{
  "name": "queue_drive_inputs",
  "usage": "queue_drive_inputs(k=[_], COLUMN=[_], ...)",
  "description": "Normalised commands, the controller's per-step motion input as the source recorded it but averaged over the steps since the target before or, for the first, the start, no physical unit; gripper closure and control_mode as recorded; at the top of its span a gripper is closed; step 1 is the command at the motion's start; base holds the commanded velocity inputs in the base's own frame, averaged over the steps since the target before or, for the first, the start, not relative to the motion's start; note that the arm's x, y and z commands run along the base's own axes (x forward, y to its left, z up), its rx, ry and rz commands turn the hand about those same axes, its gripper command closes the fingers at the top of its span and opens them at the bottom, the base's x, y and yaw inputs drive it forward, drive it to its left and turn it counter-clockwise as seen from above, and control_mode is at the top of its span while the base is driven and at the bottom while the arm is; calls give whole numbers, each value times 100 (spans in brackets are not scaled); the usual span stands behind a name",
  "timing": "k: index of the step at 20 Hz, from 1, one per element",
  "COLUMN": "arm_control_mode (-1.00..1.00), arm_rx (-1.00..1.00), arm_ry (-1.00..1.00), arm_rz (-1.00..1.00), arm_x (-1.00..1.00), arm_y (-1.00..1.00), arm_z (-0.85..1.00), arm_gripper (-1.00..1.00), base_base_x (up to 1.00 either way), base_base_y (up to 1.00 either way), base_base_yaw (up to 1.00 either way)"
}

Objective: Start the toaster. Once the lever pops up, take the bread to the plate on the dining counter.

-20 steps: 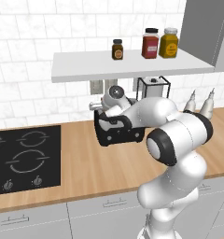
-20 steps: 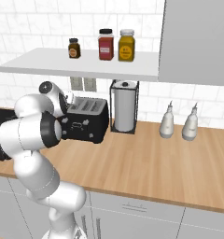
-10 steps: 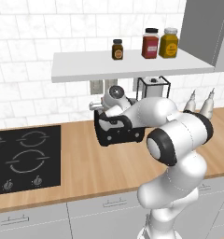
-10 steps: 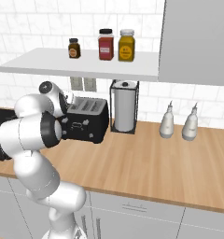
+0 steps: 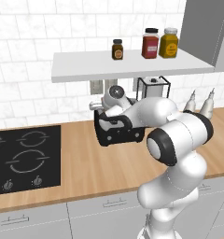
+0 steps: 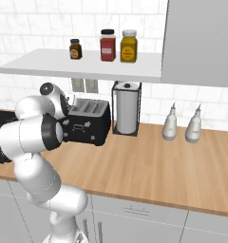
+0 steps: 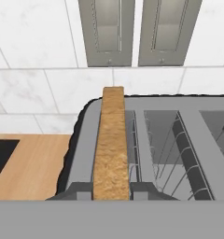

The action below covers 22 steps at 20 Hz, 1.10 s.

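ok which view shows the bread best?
Hand view: the bread fills the middle, edge-on, standing up out of the leftmost slot of the toaster. In both base views the arm covers that end of the toaster, so the slice can't be made out there.

White tiled wall, wooden counter

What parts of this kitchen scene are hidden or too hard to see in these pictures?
- Gripper: in both base views the arm's own white body hides it at the toaster.
- Bread: hand view shows just its top crust; the slot hides the rest.
- Jar labels: too small to read.
- Stove: cut off by the left edge, left base view.
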Motion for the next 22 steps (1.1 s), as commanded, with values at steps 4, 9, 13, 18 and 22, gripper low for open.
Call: queue_drive_inputs(k=[4, 9, 13, 18, 22], arm_control_mode=[-100, -100, -100, -100, -100], arm_rx=[0, 0, 0, 0, 0], arm_ry=[0, 0, 0, -5, -5], arm_rz=[0, 0, 0, 0, 0], arm_x=[0, 0, 0, -3, -10], arm_y=[0, 0, 0, 0, 0], arm_z=[0, 0, 0, 5, 27], arm_gripper=[100, 100, 100, 100, 100], base_base_x=[0, 0, 0, 0, 0], base_base_y=[0, 0, 0, 0, 0], base_base_yaw=[0, 0, 0, 0, 0])
